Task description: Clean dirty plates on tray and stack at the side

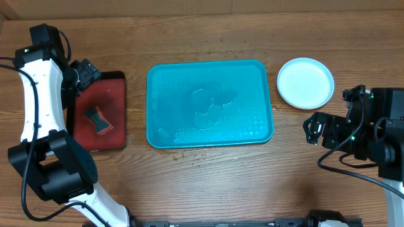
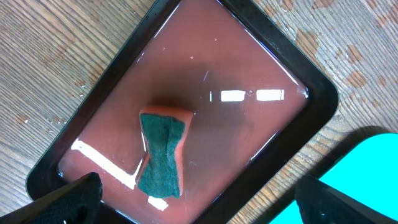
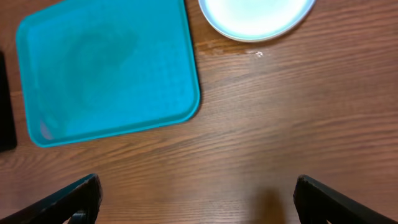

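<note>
A wooden table [image 1: 208,183] carries the whole clean-up station. At its centre lies the teal tray [image 1: 164,82], bare of crockery, with only a wet sheen and faint streaks on its surface. That suggests the washing on it is done, or very nearly. To its left sits a smaller red tray [image 1: 113,94] with a black rim, holding a shallow film of water and set well clear of the work area as a rest for the cleaning tool. To the right of the teal tray, just off its top corner, are the plates [image 1: 305,82]. Only a white top face shows, clean of smears, and whether the other two lie beneath it cannot be told from above. Their place at the side matches where the task wants the stack. A green-and-orange sponge [image 2: 163,152] lies flat in the red tray's water, apparently parked there. The left fingers [image 2: 196,190] hang spread wide above the sponge, holding nothing. The right fingers [image 3: 196,186] hover equally wide and empty over bare wood below the plates, clear of everything.
</note>
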Controlling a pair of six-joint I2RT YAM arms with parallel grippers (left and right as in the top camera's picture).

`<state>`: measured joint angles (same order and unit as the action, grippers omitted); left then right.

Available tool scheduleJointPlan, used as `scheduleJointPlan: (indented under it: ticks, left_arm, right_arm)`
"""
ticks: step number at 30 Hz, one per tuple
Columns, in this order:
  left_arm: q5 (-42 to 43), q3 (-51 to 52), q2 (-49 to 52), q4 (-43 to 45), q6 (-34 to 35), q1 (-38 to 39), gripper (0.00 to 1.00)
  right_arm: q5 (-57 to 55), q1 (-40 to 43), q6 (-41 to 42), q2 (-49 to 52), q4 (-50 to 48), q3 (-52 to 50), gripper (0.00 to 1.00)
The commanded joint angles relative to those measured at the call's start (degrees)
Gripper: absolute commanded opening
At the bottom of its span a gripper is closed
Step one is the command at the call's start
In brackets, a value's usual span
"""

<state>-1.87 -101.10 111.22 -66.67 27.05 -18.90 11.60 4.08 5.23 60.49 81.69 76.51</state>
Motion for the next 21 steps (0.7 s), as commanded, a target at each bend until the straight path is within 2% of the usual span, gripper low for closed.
scheduleJointPlan:
  ticks: [1,4,14,21]
  left_arm:
    - [0.42,-0.92,-0.68,-0.11,0.15,-0.15,1.0]
    - [0.42,-0.92,-0.68,-0.11,0.15,-0.15,1.0]
    - [0.42,-0.92,-0.68,-0.11,0.15,-0.15,1.0]
    - [0.42,-0.92,-0.68,-0.11,0.17,-0.15,1.0]
  right_arm:
    - [0.94,-0.37,-0.57,-2.8,-2.58,-2.62,1.0]
    - [1.07,-0.37,-0.52,-8.13,-7.54,-8.39,1.0]
    - [2.34,-0.37,-0.48,-38.14,-31.95,-39.78,1.0]
    - [3.52,-0.39,-0.5,-54.12,-47.45,-55.47,1.0]
